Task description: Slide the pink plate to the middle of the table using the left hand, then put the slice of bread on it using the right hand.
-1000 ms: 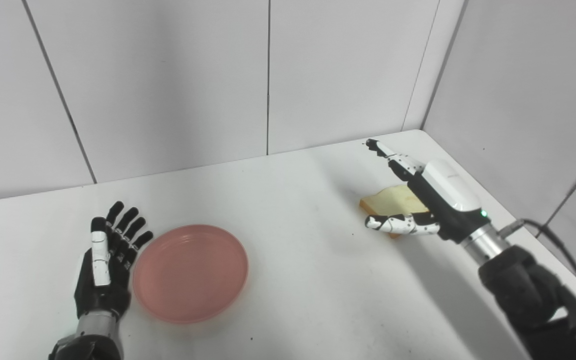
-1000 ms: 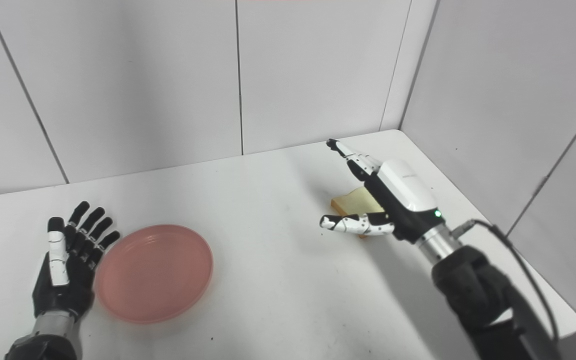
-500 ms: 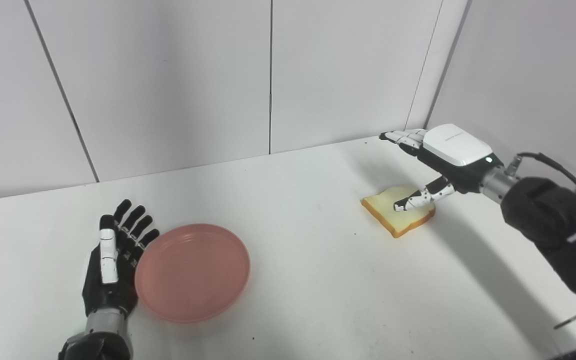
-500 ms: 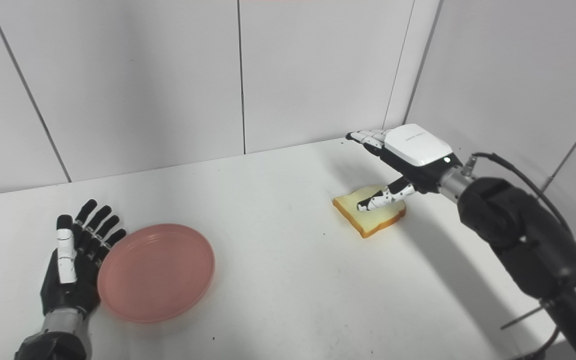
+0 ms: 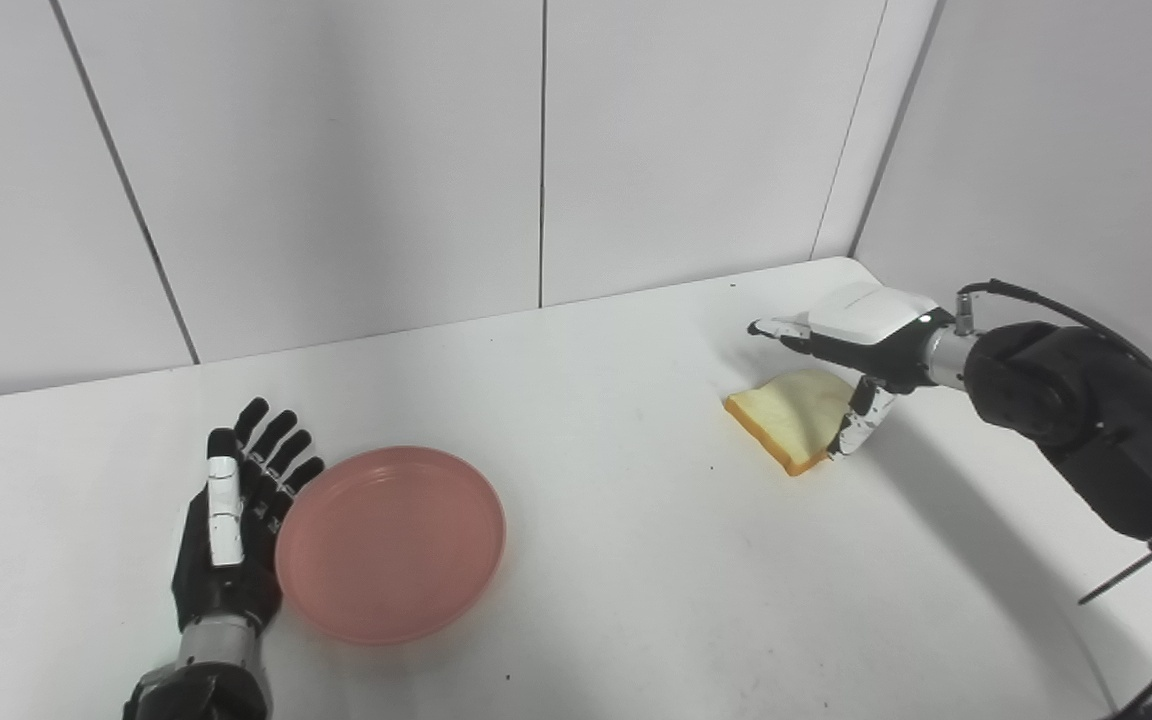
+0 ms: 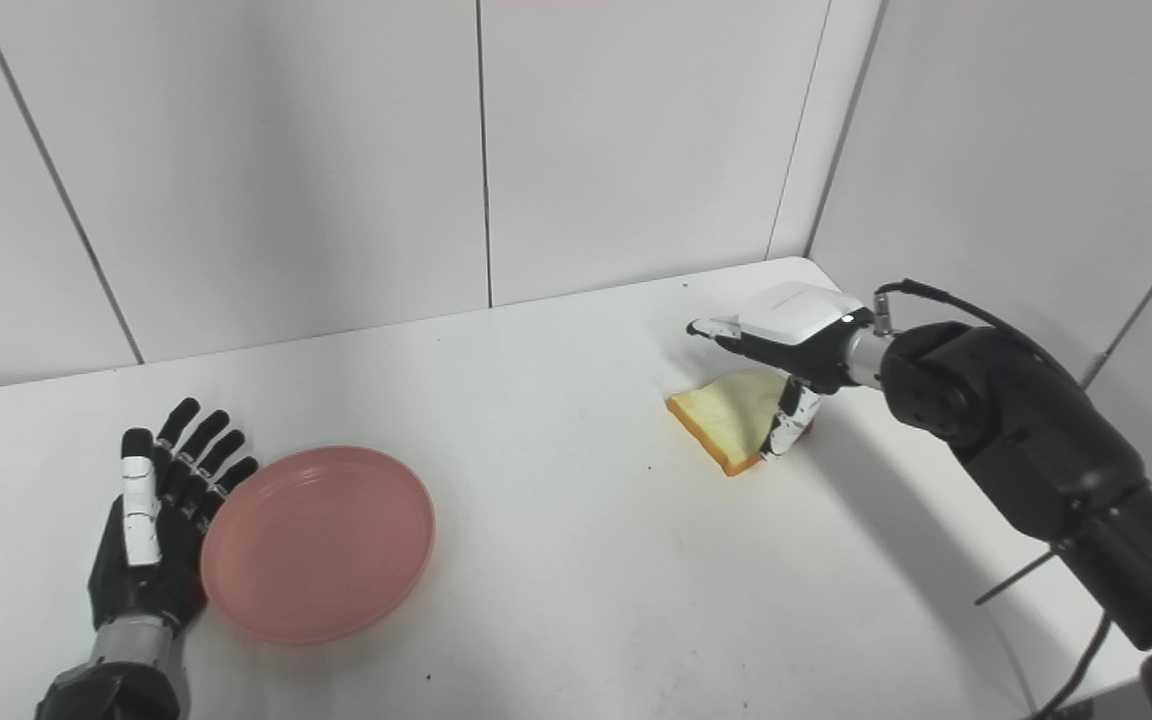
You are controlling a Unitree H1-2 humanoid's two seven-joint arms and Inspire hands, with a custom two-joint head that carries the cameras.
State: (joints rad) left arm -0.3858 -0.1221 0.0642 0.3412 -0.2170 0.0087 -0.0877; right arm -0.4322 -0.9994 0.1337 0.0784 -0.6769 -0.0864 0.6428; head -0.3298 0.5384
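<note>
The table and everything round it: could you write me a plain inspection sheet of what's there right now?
Surface: white table, a few small dark specks.
Job's things: round pink plastic plate empty, at the left, not in the middle; pale slice of bread with tan crust at the far right, lying flat.
Clutter: nothing seen.
Hands: left hand open, flat beside the plate's left rim; right hand over the bread, thumb down at its right edge, grip not closed.
Cables: black cable looping from the right wrist.
Surroundings: white panelled walls behind and to the right.
</note>
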